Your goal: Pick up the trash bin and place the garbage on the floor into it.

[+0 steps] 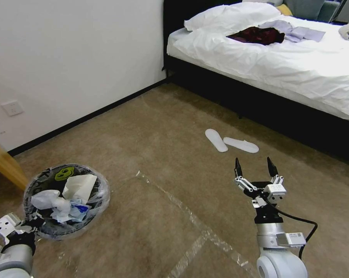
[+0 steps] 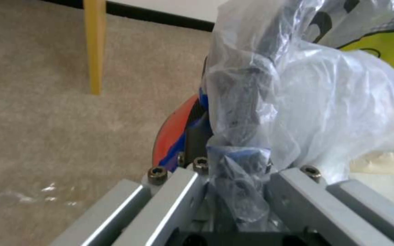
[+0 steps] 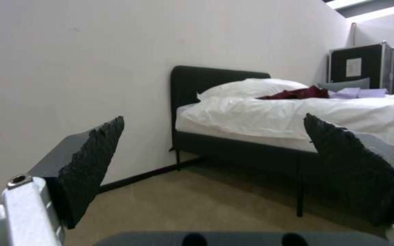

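Trash bin hanging from the left hand at the lower left, above the floor.

Nearest the robot, the left hand is pinching the bin's black rim through the crinkly clear liner; in the left wrist view its fingers are pressed together on the plastic-wrapped rim, with the red body just beyond. Garbage is lying inside the bin: white crumpled paper and a light-blue piece. The right hand is hovering over the carpet at the lower right, its two black fingers spread wide and touching nothing. Shiny tape strips are crossing the floor between the hands. Farther off, two white slippers are lying near the bed, which is carrying white bedding and a dark red cloth.
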Motion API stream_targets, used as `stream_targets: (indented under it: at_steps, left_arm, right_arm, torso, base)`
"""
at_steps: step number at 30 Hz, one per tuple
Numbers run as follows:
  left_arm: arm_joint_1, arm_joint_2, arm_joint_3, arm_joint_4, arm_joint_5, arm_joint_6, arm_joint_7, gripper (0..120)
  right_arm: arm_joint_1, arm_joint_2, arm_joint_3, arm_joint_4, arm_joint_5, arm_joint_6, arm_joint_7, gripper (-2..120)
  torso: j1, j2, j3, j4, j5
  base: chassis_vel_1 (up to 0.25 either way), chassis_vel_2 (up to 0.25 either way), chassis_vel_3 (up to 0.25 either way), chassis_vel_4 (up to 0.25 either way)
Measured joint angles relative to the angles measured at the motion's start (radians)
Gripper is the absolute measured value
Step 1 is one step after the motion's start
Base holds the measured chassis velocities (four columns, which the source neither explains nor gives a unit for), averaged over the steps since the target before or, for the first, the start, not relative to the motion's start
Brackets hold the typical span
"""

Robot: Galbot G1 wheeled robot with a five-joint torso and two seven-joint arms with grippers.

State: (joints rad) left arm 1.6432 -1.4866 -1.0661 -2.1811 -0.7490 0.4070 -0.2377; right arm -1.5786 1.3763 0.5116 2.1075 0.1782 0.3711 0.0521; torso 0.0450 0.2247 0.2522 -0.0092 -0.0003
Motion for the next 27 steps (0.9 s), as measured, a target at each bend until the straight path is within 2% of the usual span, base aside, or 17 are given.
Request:
stream_targets:
  at_steps: [1, 4, 27]
  left_arm:
    - [0.000, -0.001, 0.001, 0.000, 0.001, 0.000, 0.000, 0]
    - [-0.002, -0.001, 0.003, 0.001, 0.002, 0.000, 0.000, 0]
    - [-0.001, 0.007, 0.003, 0.006, 0.003, 0.000, -0.002, 0]
  right_arm:
    - [0.000, 0.000, -0.001, -0.002, 0.000, 0.000, 0.000, 100]
    - [0.001, 0.000, -0.001, -0.003, 0.000, 0.000, 0.000, 100]
    - [0.007, 0.002, -0.016, -0.013, -0.012, 0.002, 0.000, 100]
  torso:
    - [0.000, 0.000, 0.000, 0.0002, 0.0008]
    - [0.000, 0.000, 0.000, 0.0000, -0.0002]
    - [0.000, 0.000, 0.000, 0.0000, 0.0003]
  base:
    - [-0.182, 0.173, 0.188, -0.183]
    - [-0.190, 0.173, 0.191, -0.182]
    - [-0.184, 0.186, 0.188, -0.185]
